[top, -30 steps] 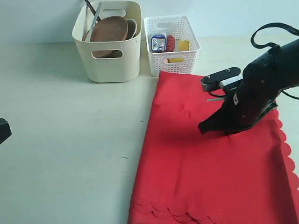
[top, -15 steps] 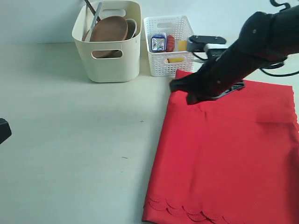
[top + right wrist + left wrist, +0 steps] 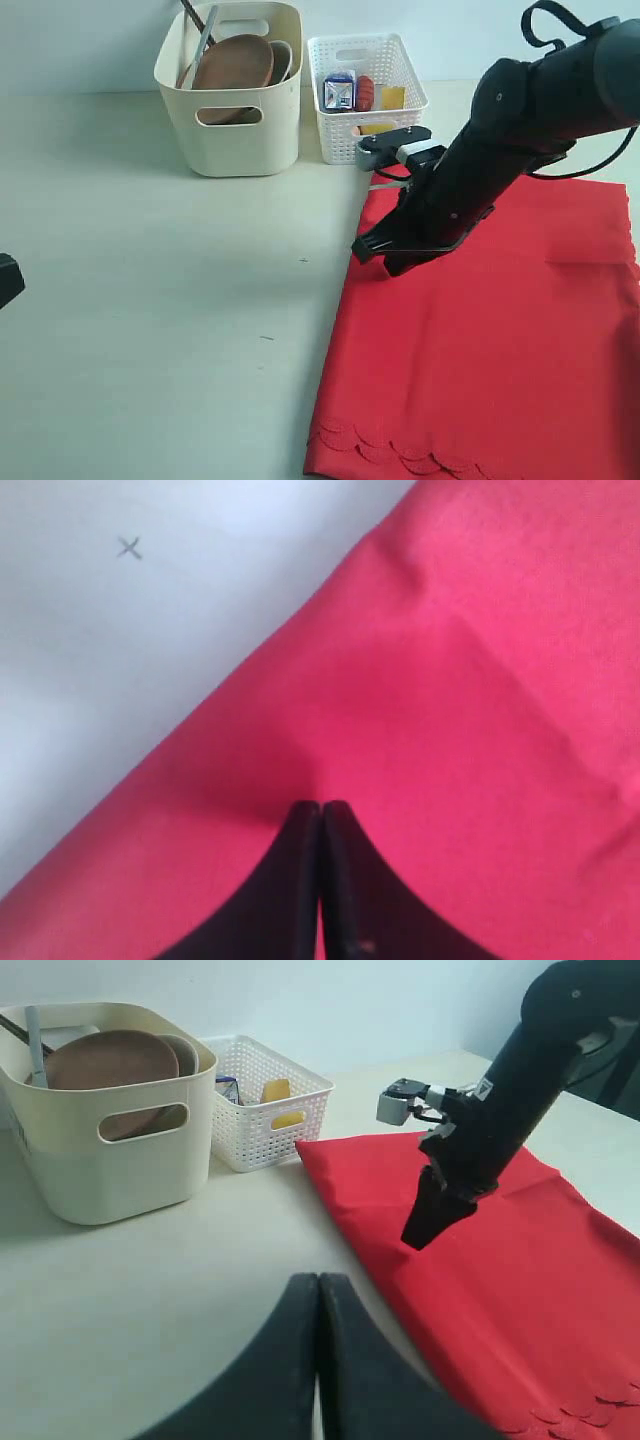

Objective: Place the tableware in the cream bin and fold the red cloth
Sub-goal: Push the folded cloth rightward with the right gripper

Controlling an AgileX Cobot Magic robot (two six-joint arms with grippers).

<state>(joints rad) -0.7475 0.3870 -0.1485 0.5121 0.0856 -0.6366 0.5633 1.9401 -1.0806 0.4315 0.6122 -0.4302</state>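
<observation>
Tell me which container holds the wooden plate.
The tall, smooth-walled cream bin: the wooden plate leans inside it, not in the lower white lattice basket.

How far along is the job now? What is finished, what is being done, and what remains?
Done: tableware, such as the round brown wooden plate, stands in the tall cream plastic bin. In hand: the right gripper, jaws shut, moves just above the large bright red cloth near its edge. Left: the cloth lies spread flat, so its folding looks unfinished.
</observation>
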